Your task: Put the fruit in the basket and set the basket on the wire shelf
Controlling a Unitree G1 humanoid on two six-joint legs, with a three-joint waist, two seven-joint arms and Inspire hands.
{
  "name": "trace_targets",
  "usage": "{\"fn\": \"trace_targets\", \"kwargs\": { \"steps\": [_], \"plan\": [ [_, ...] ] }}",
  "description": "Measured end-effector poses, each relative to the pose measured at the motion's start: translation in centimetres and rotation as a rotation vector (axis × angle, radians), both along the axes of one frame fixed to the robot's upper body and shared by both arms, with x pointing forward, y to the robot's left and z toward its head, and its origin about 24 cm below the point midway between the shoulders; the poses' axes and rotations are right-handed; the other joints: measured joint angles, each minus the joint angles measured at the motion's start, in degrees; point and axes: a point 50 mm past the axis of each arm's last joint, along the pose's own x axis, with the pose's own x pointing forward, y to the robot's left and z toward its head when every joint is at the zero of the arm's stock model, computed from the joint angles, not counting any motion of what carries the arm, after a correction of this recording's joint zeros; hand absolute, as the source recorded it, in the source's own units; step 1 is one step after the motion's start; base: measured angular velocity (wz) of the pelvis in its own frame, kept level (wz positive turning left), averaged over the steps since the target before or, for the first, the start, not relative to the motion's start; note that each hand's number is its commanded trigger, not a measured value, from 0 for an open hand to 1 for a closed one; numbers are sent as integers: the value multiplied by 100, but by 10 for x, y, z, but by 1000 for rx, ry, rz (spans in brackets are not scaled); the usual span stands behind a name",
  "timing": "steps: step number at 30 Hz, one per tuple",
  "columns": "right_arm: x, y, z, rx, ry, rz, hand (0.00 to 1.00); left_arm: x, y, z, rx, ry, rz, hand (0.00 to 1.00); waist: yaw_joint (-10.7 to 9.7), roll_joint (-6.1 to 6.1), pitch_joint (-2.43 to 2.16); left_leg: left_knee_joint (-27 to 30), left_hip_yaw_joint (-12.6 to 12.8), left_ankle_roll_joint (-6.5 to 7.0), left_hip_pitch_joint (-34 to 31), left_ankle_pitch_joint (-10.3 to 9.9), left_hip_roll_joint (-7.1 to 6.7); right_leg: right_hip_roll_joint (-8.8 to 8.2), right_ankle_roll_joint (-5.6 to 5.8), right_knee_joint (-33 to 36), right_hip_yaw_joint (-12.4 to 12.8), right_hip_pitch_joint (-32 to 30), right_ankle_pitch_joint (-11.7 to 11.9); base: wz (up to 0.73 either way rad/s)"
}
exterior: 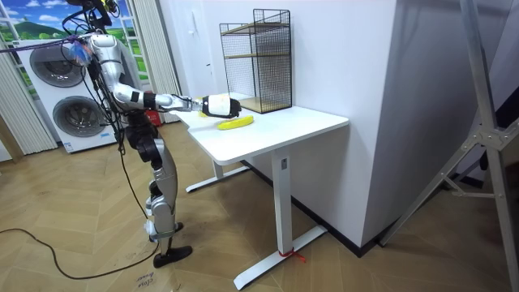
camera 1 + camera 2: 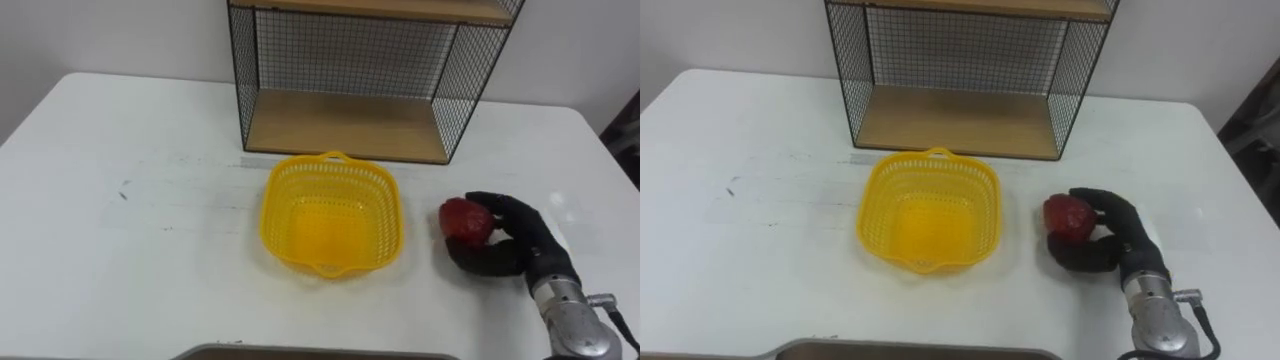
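Note:
A yellow plastic basket (image 2: 333, 213) (image 2: 930, 209) sits empty in the middle of the white table (image 2: 120, 250). To its right a red fruit (image 2: 467, 220) (image 2: 1071, 216) is held in my grip. My right hand (image 2: 510, 245) (image 2: 1110, 240) has its dark fingers and thumb curled round the fruit from the right. Behind the basket stands the black wire shelf (image 2: 350, 120) (image 2: 960, 115) with wooden boards, its lower board bare. In the room view I stand at the table's end with an arm stretched over it towards the basket (image 1: 235, 122).
The table's front edge lies close below the basket, with a grey rim (image 2: 300, 352) at the bottom of the view. A white wall stands behind the shelf. Washing machines (image 1: 65, 97) stand behind me in the room view.

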Motion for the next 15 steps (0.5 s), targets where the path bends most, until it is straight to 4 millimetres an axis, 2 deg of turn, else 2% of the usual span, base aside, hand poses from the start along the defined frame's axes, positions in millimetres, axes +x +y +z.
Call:
{"fn": "trace_targets", "kwargs": {
  "steps": [4, 8, 15],
  "plan": [
    [6, -4, 20, -24, -92, -28, 100, 1, 1, 0, 0, -4, 8, 0, -24, -5, 8, -12, 47, -1, 14, 0, 11, 9, 0, 2, 40, -15, 0, -5],
    [12, 3, 40, -34, -184, 5, 100, 4, 1, 0, 4, -12, 6, 0, -22, -5, 24, -5, 45, -1, -34, -1, 16, 14, -1, 19, 35, -93, 1, 0],
    [17, 15, 68, -65, -302, 57, 100, 2, 0, 0, -2, -4, -9, 0, -6, -28, 23, -3, 38, -1, -97, -1, 11, 13, 0, 19, 25, -119, 1, 0]
  ]
}}
